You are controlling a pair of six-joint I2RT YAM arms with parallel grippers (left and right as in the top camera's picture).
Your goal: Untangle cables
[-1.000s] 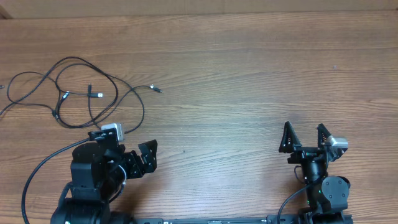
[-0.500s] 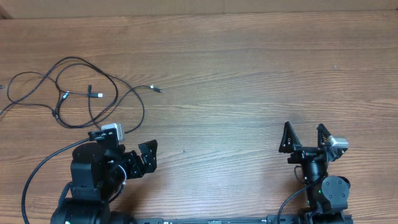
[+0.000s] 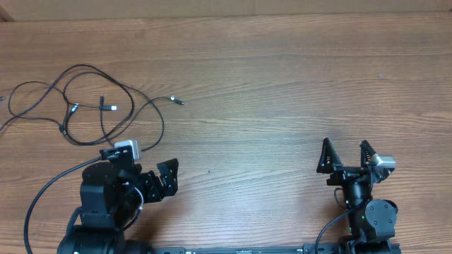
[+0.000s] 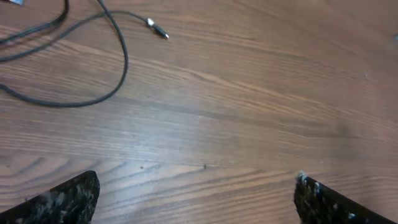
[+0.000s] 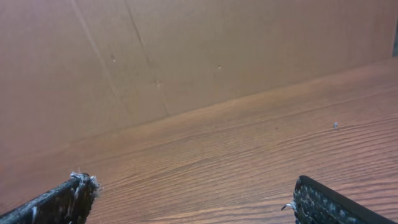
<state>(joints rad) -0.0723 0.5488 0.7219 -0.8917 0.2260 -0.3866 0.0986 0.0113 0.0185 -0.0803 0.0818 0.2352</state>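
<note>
The table (image 3: 282,85) is brown wood with a fine, streaky grain. The cables (image 3: 85,106) at the far left are black, and one plug tip (image 4: 157,27) is silvery. The left gripper (image 4: 196,202) and the right gripper (image 3: 346,156) are black, with pale specks on the rough fingers (image 5: 68,199). The far wall (image 5: 186,50) is plain tan-brown with faint creases.

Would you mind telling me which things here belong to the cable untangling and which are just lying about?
Job: cables; left gripper, open; right gripper, open.
Not the job: wooden table; cardboard wall behind it; small speck on the table.
</note>
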